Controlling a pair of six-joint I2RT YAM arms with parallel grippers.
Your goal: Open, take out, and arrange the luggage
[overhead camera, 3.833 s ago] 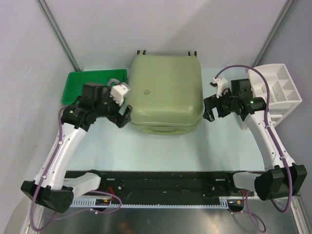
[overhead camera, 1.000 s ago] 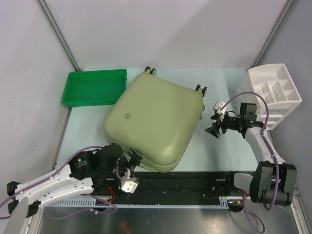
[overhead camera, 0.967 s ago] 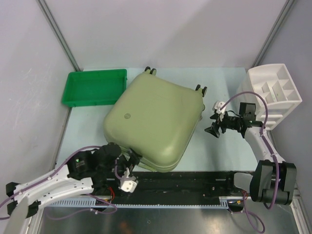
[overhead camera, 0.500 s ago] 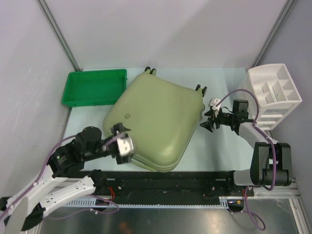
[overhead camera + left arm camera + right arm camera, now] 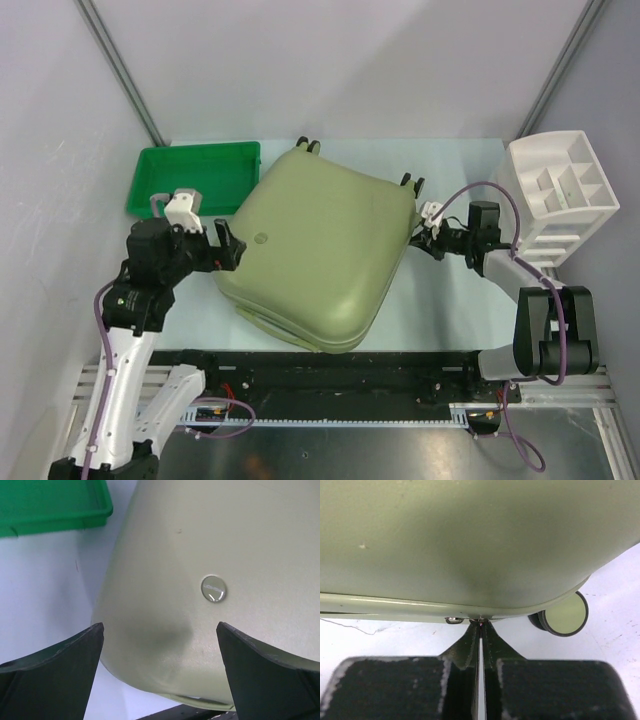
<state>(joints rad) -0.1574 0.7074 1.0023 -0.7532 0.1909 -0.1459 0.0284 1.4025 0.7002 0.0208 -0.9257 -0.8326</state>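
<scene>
**Left claw [image 5: 159, 627] wide at the shell, right claw [image 5: 481, 624] pinched at the seam**

Your left claw is spread wide, and the luggage [image 5: 320, 250] lies straight ahead of it. The case is closed and sits skewed on the table [image 5: 450, 300]. Its rounded near corner fills the gap between the two dark fingers [image 5: 50, 670]. You cannot tell whether either finger touches the shell. A round badge [image 5: 213, 588] sits ahead of the claw, a little right of its midline. The green tray [image 5: 50, 505] lies ahead and off to its left.

Your right claw is squeezed down to a thin slit, with its tips right up against the seam on the luggage's side. A small metal piece [image 5: 454, 620] sits just left of the tips — whether the claw pinches anything is unclear. One wheel [image 5: 565, 617] shows to the right of the tips. The white organizer [image 5: 560, 190] stands behind this claw, well apart.
</scene>
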